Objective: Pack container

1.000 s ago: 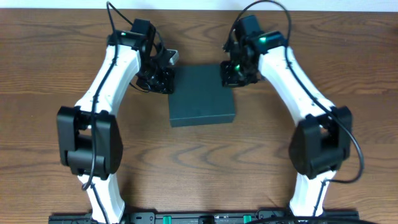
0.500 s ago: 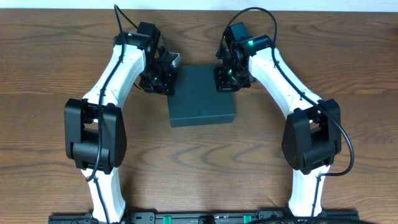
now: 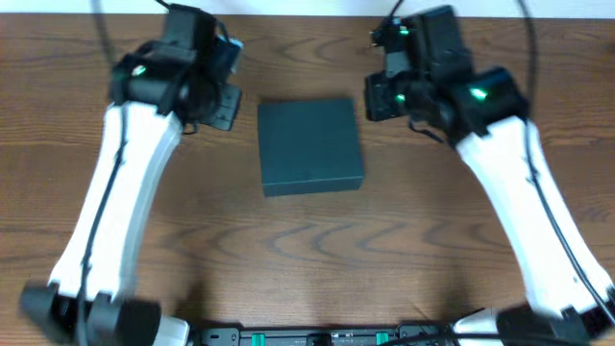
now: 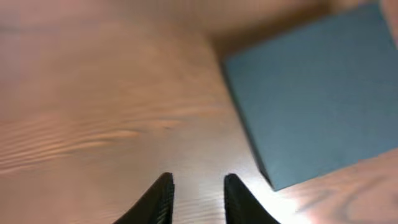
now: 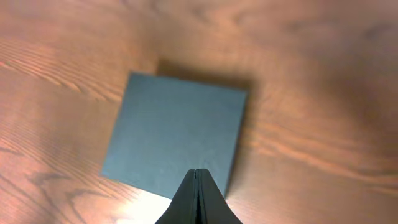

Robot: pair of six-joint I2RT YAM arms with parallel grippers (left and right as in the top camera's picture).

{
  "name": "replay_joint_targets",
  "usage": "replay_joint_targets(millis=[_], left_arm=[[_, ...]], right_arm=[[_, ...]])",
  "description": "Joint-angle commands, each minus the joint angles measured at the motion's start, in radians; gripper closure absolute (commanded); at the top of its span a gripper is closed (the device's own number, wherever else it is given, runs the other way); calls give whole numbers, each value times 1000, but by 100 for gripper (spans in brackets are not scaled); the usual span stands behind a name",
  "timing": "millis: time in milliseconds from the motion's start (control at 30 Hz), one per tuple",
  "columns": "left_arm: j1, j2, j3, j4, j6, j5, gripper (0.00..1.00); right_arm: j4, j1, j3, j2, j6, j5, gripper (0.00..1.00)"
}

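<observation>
The dark teal-green container lies on the wooden table with its lid down flat. It also shows in the left wrist view and the right wrist view. My left gripper hangs raised above the table, left of the container's back left corner. Its fingers are apart and empty, over bare wood. My right gripper hangs raised just right of the container's back right corner. Its fingers are pressed together with nothing between them, above the container's near edge in that view.
The wooden table spreads around the container on all sides. The arm bases stand along the front edge. No other objects show.
Both arms have lifted up and away from the container's back corners, the left one outward to the left, the right one outward to the right. The container has not moved.
</observation>
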Motion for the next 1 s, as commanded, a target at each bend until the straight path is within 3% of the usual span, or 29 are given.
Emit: replay_joint_targets(millis=[0, 133, 167, 200, 267, 333, 400, 967], left_arm=[[5, -90, 12, -15, -6, -151, 73], [5, -189, 12, -40, -6, -224, 63], [5, -211, 12, -40, -6, -252, 39], [5, -235, 12, -41, -6, -278, 2], [5, -270, 12, -50, -5, -301, 2], [5, -299, 12, -60, -5, -303, 2], [5, -319, 12, -70, -6, -302, 2], [5, -339, 12, -122, -6, -299, 1]], right_arm=[[-37, -1, 2, -77, -125, 59, 99], [-90, -1, 2, -179, -204, 102, 99], [-99, -1, 2, -202, -213, 134, 99], [-106, -1, 2, -229, -218, 176, 99], [-107, -1, 2, -269, -217, 245, 96], [-108, -1, 2, -303, -217, 275, 72], [-112, -1, 2, -332, -217, 280, 1], [-243, -1, 2, -392, -217, 280, 1]])
